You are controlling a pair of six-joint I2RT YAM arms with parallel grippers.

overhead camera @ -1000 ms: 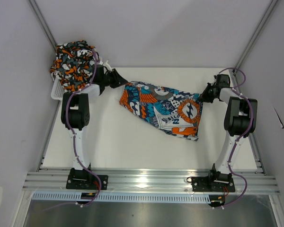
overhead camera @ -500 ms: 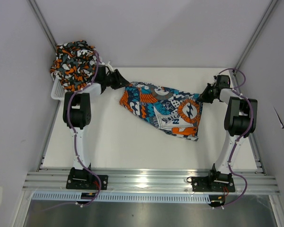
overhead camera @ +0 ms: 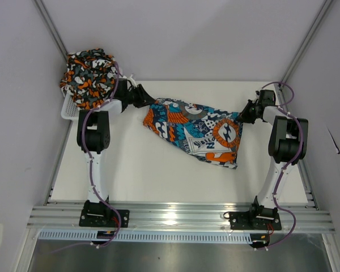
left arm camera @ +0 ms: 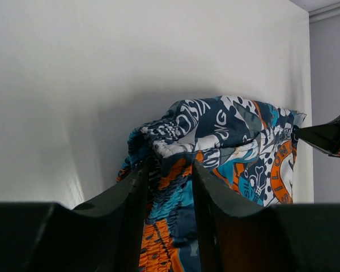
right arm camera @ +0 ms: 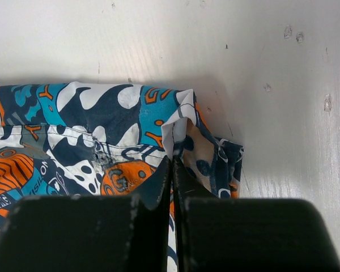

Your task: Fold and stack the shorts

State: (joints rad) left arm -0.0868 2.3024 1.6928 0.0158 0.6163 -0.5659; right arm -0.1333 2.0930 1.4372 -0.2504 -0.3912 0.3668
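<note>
The teal-blue, orange and white patchwork shorts (overhead camera: 195, 133) lie spread across the middle of the table. My left gripper (overhead camera: 144, 96) is at their upper left corner. In the left wrist view its fingers (left arm camera: 137, 181) stand partly apart with the gathered waistband (left arm camera: 169, 192) between them, not yet gripped. My right gripper (overhead camera: 245, 115) is at the shorts' right corner. Its jaws (right arm camera: 173, 161) are pressed together on a folded hem edge (right arm camera: 175, 127). The orange, black and white camouflage shorts (overhead camera: 89, 76) sit heaped in the basket at the far left.
A white mesh basket (overhead camera: 68, 110) stands at the table's back left corner, just behind my left arm. Metal frame rails run along both sides and the near edge (overhead camera: 181, 212). Grey walls close in the table.
My left arm has edged slightly to the right at the waistband. The patchwork shorts and my right arm have not moved.
</note>
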